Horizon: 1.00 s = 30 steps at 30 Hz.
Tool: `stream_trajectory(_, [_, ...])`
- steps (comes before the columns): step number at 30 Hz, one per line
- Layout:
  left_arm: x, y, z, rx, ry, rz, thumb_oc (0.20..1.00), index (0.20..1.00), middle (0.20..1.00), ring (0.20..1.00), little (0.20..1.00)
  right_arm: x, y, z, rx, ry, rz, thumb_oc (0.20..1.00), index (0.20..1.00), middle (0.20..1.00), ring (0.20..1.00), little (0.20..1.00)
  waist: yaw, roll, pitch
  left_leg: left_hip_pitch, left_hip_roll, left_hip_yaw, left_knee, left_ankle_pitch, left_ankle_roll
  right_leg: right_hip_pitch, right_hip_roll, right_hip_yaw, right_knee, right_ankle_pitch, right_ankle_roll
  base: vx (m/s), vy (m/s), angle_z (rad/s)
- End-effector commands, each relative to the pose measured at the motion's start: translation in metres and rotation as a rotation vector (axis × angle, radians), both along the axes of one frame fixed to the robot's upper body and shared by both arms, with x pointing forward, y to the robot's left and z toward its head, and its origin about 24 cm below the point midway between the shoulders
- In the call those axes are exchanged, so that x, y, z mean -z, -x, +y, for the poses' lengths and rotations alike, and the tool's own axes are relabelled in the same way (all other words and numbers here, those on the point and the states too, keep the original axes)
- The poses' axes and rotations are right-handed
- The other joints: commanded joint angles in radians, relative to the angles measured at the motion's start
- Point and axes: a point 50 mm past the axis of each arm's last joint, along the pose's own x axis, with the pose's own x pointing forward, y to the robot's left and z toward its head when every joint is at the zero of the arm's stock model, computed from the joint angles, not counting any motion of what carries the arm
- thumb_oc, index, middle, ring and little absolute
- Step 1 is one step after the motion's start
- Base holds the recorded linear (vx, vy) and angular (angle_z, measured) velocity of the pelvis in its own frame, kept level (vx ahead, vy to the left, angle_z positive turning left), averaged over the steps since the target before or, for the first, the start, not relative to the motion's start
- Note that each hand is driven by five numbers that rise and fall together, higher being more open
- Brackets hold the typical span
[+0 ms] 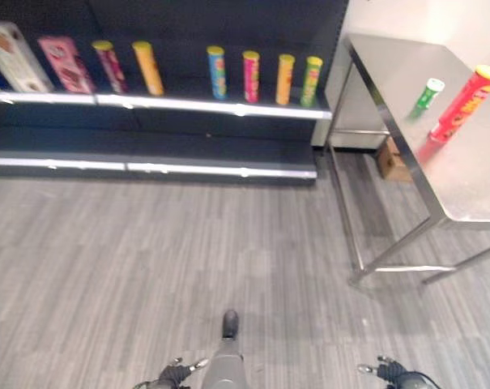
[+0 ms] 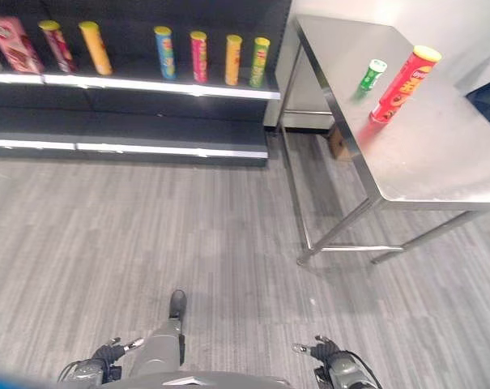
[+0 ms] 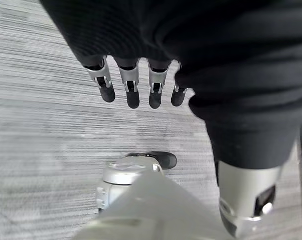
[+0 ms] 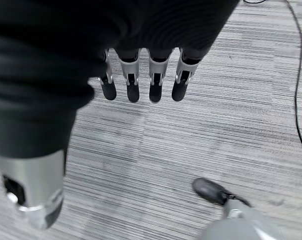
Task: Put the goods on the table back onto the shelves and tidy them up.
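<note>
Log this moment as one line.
left hand open, empty | right hand open, empty | red can, green can on table

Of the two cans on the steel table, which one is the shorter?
The green can with the white lid: it stands beside the red can with the yellow lid, which rises well above it, on the table.

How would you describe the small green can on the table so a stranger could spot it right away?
Find the steel table to the right of the dark shelf. Two cans stand on its far part: a tall red can and, to its left, the small green can. It is much shorter, green, with a white lid.
</note>
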Motion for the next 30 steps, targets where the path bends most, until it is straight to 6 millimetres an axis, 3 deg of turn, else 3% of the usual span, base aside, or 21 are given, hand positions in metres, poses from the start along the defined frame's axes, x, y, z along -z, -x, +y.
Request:
stream_trajectory(1, [0.003, 0.0, -0.012, 0.038, 0.022, -0.004, 1.0, 1.0, 1.0, 1.0, 1.0, -0.004, 0.007, -0.022, -0.032, 0.078, 0.024, 1.0, 1.0, 1.0, 1.0, 1.0, 0.022, 0.071, -0.023, 0.013, 0.125, -0.019, -0.109, 0.045, -0.102, -0.054, 0.122, 0.032, -0.033, 0.019, -0.058, 0.53, 0.492, -0.7])
stream_trajectory(2, [0.001, -0.002, -0.008, 0.057, 0.005, -0.009, 1.0, 1.0, 1.0, 1.0, 1.0, -0.001, 0.009, -0.015, -0.047, 0.055, 0.037, 1.0, 1.0, 1.0, 1.0, 1.0, 0.025, 0.048, -0.049, 0.034, 0.11, 0.029, -0.08, 0.025, -0.082, -0.04, 0.068, 0.032, -0.024, 0.035, -0.028, 0.41, 0.382, -0.52])
stream_trajectory(3, [0.001, -0.002, -0.008, 0.058, 0.004, -0.009, 1.0, 1.0, 1.0, 1.0, 1.0, -0.001, 0.009, -0.014, -0.047, 0.055, 0.037, 1.0, 1.0, 1.0, 1.0, 1.0, 0.026, 0.047, -0.048, 0.035, 0.109, 0.031, -0.079, 0.025, -0.082, -0.039, 0.067, 0.033, -0.024, 0.035, -0.027, 0.46, 0.514, -0.76])
stream_trajectory(4, [-0.001, -0.007, -0.006, 0.069, -0.007, -0.021, 1.0, 1.0, 1.0, 1.0, 1.0, -0.001, 0.007, -0.01, -0.049, 0.04, 0.032, 1.0, 1.0, 1.0, 1.0, 1.0, 0.025, 0.038, -0.064, 0.05, 0.084, 0.057, -0.065, -0.014, -0.047, -0.07, 0.027, 0.033, 0.042, 0.046, 0.007, 0.21, 0.316, -0.32])
stream_trajectory(7, [-0.004, -0.017, -0.005, 0.1, -0.017, -0.049, 1.0, 1.0, 1.0, 1.0, 1.0, -0.002, 0.001, -0.006, -0.057, 0.028, 0.018, 1.0, 1.0, 1.0, 1.0, 1.0, 0.023, 0.041, -0.079, 0.076, 0.033, 0.084, -0.05, -0.07, 0.011, -0.148, -0.011, 0.037, 0.215, 0.093, 0.055, 0.23, 0.403, -0.12])
stream_trajectory(9, [-0.007, -0.021, -0.003, 0.111, -0.026, -0.056, 1.0, 1.0, 1.0, 1.0, 1.0, -0.004, -0.007, -0.006, -0.075, 0.027, -0.003, 1.0, 1.0, 1.0, 1.0, 1.0, 0.009, 0.06, -0.059, 0.136, -0.026, 0.092, -0.043, -0.121, 0.063, -0.264, -0.059, 0.021, 0.478, 0.226, 0.088, 0.2, 0.466, -0.29])
stream_trajectory(10, [-0.008, -0.023, -0.002, 0.121, -0.033, -0.057, 1.0, 1.0, 1.0, 1.0, 1.0, -0.006, -0.011, -0.005, -0.084, 0.03, -0.012, 1.0, 1.0, 1.0, 1.0, 1.0, 0.002, 0.068, -0.047, 0.161, -0.044, 0.097, -0.052, -0.133, 0.079, -0.302, -0.085, 0.001, 0.56, 0.29, 0.087, 0.08, 0.244, -0.12])
stream_trajectory(12, [-0.008, -0.023, -0.002, 0.122, -0.033, -0.057, 1.0, 1.0, 1.0, 1.0, 1.0, -0.006, -0.011, -0.006, -0.084, 0.03, -0.012, 1.0, 1.0, 1.0, 1.0, 1.0, 0.003, 0.07, -0.049, 0.158, -0.042, 0.097, -0.051, -0.133, 0.079, -0.304, -0.083, 0.001, 0.559, 0.292, 0.087, 0.08, 0.167, 0.14])
stream_trajectory(13, [-0.007, -0.02, 0.0, 0.146, -0.044, -0.032, 1.0, 1.0, 1.0, 1.0, 1.0, -0.006, -0.011, -0.003, -0.088, 0.03, -0.021, 1.0, 1.0, 1.0, 1.0, 1.0, -0.008, 0.092, -0.039, 0.218, -0.052, 0.108, -0.087, -0.154, 0.097, -0.368, -0.121, -0.046, 0.674, 0.332, 0.083, 0.23, 0.308, 0.33])
stream_trajectory(14, [-0.006, -0.019, -0.001, 0.158, -0.047, -0.024, 1.0, 1.0, 1.0, 1.0, 1.0, -0.006, -0.012, -0.003, -0.09, 0.032, -0.027, 1.0, 1.0, 1.0, 1.0, 1.0, -0.02, 0.103, -0.034, 0.246, -0.054, 0.104, -0.102, -0.166, 0.097, -0.407, -0.128, -0.063, 0.684, 0.305, 0.065, 0.33, 0.363, -0.01])
stream_trajectory(17, [-0.006, -0.02, -0.003, 0.18, -0.042, -0.022, 1.0, 1.0, 1.0, 1.0, 1.0, -0.006, -0.012, -0.005, -0.098, 0.044, -0.021, 1.0, 1.0, 1.0, 1.0, 1.0, -0.039, 0.116, -0.015, 0.285, -0.067, 0.093, -0.111, -0.2, 0.089, -0.434, -0.113, -0.15, 0.467, 0.214, 0.037, 0.26, 0.086, -0.17])
stream_trajectory(19, [-0.005, -0.021, -0.005, 0.208, -0.045, -0.014, 1.0, 1.0, 1.0, 1.0, 1.0, -0.007, -0.014, -0.006, -0.101, 0.05, -0.023, 1.0, 1.0, 1.0, 1.0, 1.0, -0.054, 0.111, -0.003, 0.317, -0.081, 0.088, -0.111, -0.224, 0.08, -0.466, -0.086, -0.182, 0.273, 0.231, 0.039, 0.32, 0.001, 0.13])
stream_trajectory(20, [-0.004, -0.02, -0.007, 0.226, -0.045, -0.004, 1.0, 1.0, 1.0, 1.0, 1.0, -0.007, -0.013, -0.007, -0.105, 0.054, -0.016, 1.0, 1.0, 1.0, 1.0, 1.0, -0.065, 0.097, -0.003, 0.348, -0.095, 0.097, -0.111, -0.248, 0.069, -0.488, -0.073, -0.243, 0.114, 0.275, 0.06, 0.44, -0.018, 0.04])
stream_trajectory(21, [-0.004, -0.02, -0.008, 0.23, -0.041, -0.003, 1.0, 1.0, 1.0, 1.0, 1.0, -0.007, -0.012, -0.007, -0.108, 0.057, -0.015, 1.0, 1.0, 1.0, 1.0, 1.0, -0.066, 0.099, 0.0, 0.373, -0.089, 0.106, -0.111, -0.271, 0.058, -0.483, -0.066, -0.28, 0.061, 0.283, 0.078, 0.35, -0.014, -0.01])
stream_trajectory(24, [-0.003, -0.02, -0.012, 0.25, -0.034, 0.0, 1.0, 1.0, 1.0, 1.0, 1.0, -0.006, -0.008, -0.009, -0.111, 0.064, -0.004, 1.0, 1.0, 1.0, 1.0, 1.0, -0.071, 0.086, -0.002, 0.392, -0.1, 0.127, -0.111, -0.282, 0.055, -0.461, -0.063, -0.339, -0.003, 0.315, 0.068, 0.2, -0.013, 0.14])
stream_trajectory(26, [-0.002, -0.018, -0.013, 0.261, -0.033, 0.01, 1.0, 1.0, 1.0, 1.0, 1.0, -0.004, -0.002, -0.011, -0.098, 0.061, 0.011, 1.0, 1.0, 1.0, 1.0, 1.0, -0.074, 0.08, -0.017, 0.414, -0.104, 0.118, -0.111, -0.304, 0.051, -0.448, -0.055, -0.325, -0.014, 0.328, 0.059, 0.36, -0.026, 0.28])
stream_trajectory(30, [0.001, -0.018, -0.021, 0.293, -0.021, 0.018, 1.0, 1.0, 1.0, 1.0, 1.0, -0.003, 0.01, -0.021, -0.029, 0.066, 0.029, 1.0, 1.0, 1.0, 1.0, 1.0, -0.091, 0.086, -0.048, 0.444, -0.061, 0.117, -0.066, -0.353, 0.012, -0.398, -0.042, -0.35, -0.014, 0.315, 0.032, 0.36, -0.096, 0.41])
